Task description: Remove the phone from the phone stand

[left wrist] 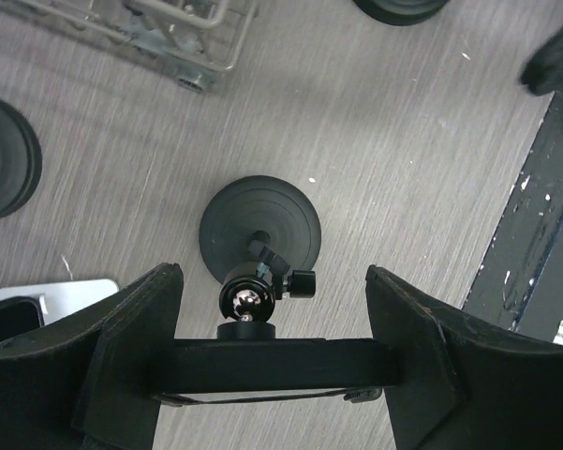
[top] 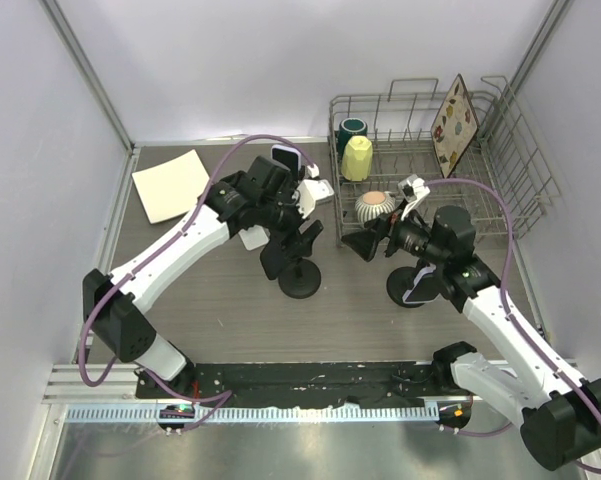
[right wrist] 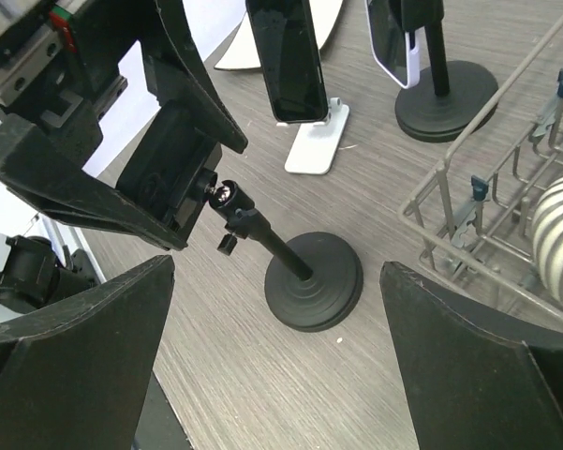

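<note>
My left end effector [left wrist: 274,281] pinches the phone [left wrist: 281,364] across its width, both fingers touching the dark slab seen edge-on. I judge this grip lets me draw it off the phone stand [left wrist: 259,220], whose ball joint and round base lie just past my fingertips. That arm reaches forward, wrist bent down over the stand. My right end effector [right wrist: 279,281] is spread wide and empty, aimed low at the same stand ahead, likely to steady it.
</note>
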Robot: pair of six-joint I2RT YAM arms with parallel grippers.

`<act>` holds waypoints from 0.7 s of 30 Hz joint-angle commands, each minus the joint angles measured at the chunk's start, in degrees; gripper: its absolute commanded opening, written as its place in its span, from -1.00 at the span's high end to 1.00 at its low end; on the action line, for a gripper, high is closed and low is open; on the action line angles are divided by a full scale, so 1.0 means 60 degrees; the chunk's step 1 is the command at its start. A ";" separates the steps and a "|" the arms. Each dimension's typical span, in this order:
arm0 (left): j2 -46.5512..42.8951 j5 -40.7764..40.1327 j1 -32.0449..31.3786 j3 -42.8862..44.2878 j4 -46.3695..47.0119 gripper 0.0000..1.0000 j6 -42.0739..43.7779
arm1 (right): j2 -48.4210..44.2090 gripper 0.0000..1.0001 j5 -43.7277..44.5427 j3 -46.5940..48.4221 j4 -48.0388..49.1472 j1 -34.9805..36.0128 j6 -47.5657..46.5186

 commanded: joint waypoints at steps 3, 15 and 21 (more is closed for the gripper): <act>-0.0191 0.0948 -0.0223 0.0276 0.0038 -0.01 0.0532 | -0.0209 -0.95 -0.0290 -0.0362 0.1267 0.0045 0.0268; -0.1172 0.0421 -0.0253 -0.0251 0.1429 -0.99 -0.0361 | -0.0678 -0.95 -0.0054 -0.0230 0.0477 0.0030 -0.0406; -0.2562 -0.1114 -0.0253 -0.0793 0.2673 -1.00 -0.2498 | -0.0459 -0.95 -0.0011 0.0150 -0.0006 0.0059 -0.0523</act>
